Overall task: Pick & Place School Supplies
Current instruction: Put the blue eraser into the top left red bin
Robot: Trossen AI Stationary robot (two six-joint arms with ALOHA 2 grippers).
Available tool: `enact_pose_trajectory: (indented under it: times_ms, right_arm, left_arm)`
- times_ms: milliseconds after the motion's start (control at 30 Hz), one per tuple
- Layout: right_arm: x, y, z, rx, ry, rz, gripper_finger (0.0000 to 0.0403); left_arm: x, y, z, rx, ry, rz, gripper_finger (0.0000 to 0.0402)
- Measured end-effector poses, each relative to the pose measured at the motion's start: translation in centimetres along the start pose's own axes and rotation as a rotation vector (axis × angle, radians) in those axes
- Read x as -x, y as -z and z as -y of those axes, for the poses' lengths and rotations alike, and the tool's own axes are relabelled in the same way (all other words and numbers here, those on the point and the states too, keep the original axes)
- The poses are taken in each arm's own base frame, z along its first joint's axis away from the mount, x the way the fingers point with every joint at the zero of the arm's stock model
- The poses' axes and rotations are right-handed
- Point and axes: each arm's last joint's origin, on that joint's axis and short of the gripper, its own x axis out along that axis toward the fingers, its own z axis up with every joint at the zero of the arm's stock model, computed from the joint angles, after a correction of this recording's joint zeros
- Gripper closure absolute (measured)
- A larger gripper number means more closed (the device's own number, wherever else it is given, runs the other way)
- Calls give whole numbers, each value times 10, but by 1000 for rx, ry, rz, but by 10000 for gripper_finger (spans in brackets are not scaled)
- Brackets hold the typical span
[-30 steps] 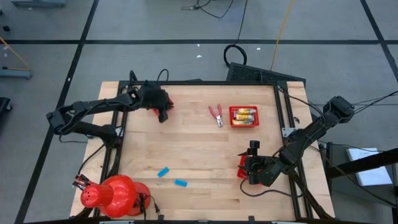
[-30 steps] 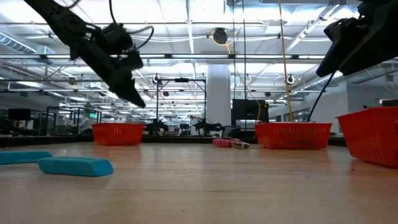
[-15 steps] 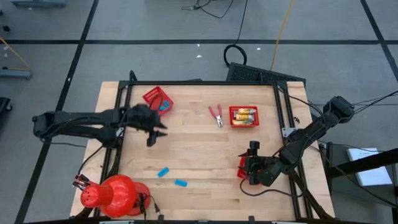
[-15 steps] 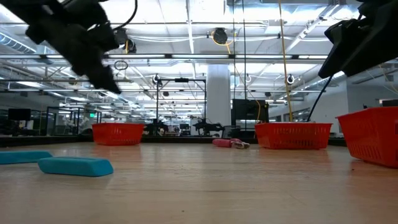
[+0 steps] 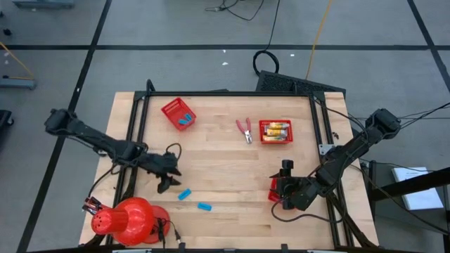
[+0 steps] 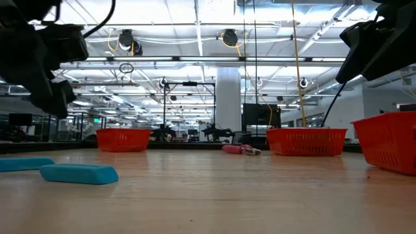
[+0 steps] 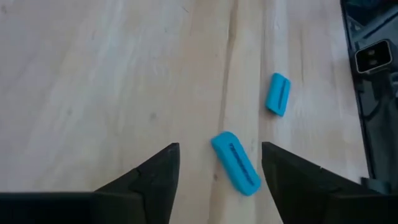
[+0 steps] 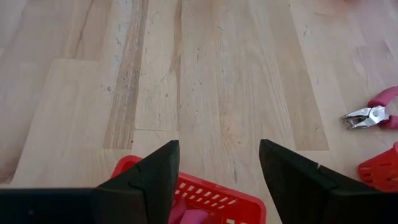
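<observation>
Two light-blue erasers [image 5: 184,194] [image 5: 204,206] lie flat on the wooden table near its front-left. My left gripper [image 7: 219,149] hangs open above the nearer eraser [image 7: 236,163], one finger on either side and touching nothing; the other eraser [image 7: 278,94] lies beyond it. A third blue eraser lies in the far-left red basket [image 5: 178,112]. Red-handled pliers [image 5: 245,130] lie beside a red basket of yellow packets [image 5: 275,131]. My right gripper [image 8: 219,149] waits open over the near-right red basket [image 8: 205,196].
A red cone-shaped object [image 5: 126,219] stands at the table's near left corner. Black frame rails [image 5: 137,140] run along the table's left, far and right sides. Bare wood lies in the middle between the baskets.
My left gripper has left the far-left basket, swung toward the table's near edge and come down over the two erasers. The basket it covered now shows, with a blue eraser lying in it. My right arm has kept still.
</observation>
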Motion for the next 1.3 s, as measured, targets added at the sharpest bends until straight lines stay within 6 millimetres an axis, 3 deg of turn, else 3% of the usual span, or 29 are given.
enact_pose_trajectory:
  times_ms: [167,533,800,1000,1300]
  right_arm:
    - [0,0,0,-3,-1,0,190]
    - [0,1,0,0,2,-5,190]
    - [0,1,0,5,2,-7,190]
    - [0,1,0,5,-1,-8,190]
    - [0,1,0,5,-1,-8,190]
  left_arm:
    - [-11,11,14,63,-13,-9,162]
    - [-55,30,32,155,-68,-18,162]
    - [-82,26,52,121,-201,-121,162]
    - [-92,22,66,107,-280,-193,162]
    - [-92,36,72,119,-353,-241,163]
